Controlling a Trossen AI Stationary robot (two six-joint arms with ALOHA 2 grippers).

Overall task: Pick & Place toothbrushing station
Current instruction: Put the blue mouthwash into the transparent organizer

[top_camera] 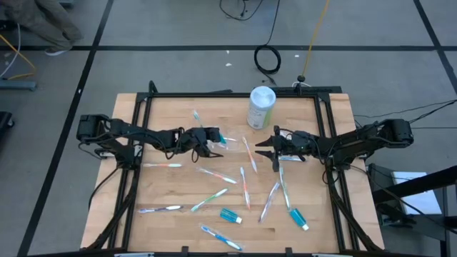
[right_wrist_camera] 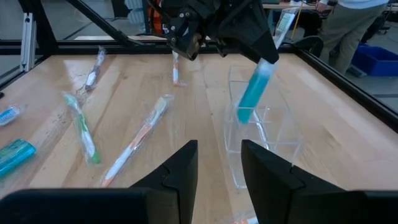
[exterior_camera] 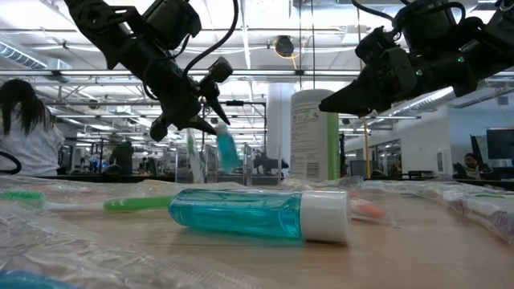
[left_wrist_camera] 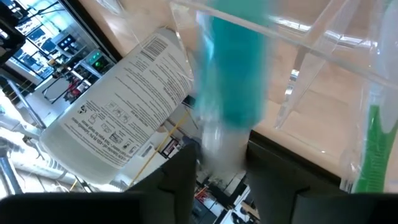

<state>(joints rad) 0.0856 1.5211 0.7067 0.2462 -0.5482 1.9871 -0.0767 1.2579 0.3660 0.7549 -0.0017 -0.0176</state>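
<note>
- Left claw (right_wrist_camera: pixel 214 28) is opening and letting a blue toothpaste tube (right_wrist_camera: pixel 254 92) drop into the clear plastic cup (right_wrist_camera: pixel 261 134) on the bench (top_camera: pixel 171 189)
- Right claw (top_camera: pixel 270 150) is hovering beside the cup, fingers parted, holding nothing

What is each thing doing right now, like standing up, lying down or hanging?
left gripper, above the clear cup, a toothpaste tube at its tip.
right gripper, open, empty.
falling toothpaste tube, tilted, lower end at the cup's top.
clear cup, upright on the table.
canister, upright, lid on.
toothbrushes, lying flat, wrapped.
other toothpaste tube, on its side, capped.
</note>
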